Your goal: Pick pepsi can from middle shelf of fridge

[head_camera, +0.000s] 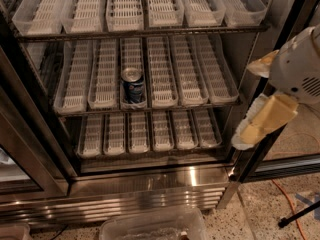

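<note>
Here the gripper [254, 101] hangs spread, well right of the pepsi can [133, 85].

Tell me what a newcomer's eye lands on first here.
A lone pepsi can stands upright near the front of the third lane from the left on the middle shelf. It is the only item visible on the racks of the fridge. At the right edge, the cream and yellow gripper hangs outside the fridge, about level with that shelf and well apart from the can.
</note>
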Motion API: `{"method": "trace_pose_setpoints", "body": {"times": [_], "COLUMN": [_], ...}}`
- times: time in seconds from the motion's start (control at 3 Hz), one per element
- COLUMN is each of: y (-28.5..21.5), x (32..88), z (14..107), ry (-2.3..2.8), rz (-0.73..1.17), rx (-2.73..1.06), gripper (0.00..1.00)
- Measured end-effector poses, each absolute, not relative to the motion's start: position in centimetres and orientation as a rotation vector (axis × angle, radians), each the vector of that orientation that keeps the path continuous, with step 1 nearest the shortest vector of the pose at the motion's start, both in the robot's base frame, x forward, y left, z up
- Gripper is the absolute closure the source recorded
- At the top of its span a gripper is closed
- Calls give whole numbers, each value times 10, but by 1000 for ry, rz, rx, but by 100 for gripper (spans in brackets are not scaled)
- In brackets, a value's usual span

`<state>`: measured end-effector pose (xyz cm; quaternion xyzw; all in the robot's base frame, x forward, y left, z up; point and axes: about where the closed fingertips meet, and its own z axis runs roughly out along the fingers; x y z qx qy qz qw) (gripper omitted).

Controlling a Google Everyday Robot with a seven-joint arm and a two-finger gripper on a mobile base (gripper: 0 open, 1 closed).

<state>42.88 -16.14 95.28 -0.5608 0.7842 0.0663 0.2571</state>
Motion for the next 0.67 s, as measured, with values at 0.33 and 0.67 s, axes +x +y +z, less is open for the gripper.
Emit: {"method": "trace_pose_setpoints", "body": {"times": [0.33,0.67], "y": [-135,-106], "x": [417,422], "z": [931,904], "ry": [2048,1929], "rz": [298,400], "rx": [-1393,-1307], "gripper": [0,0]}}
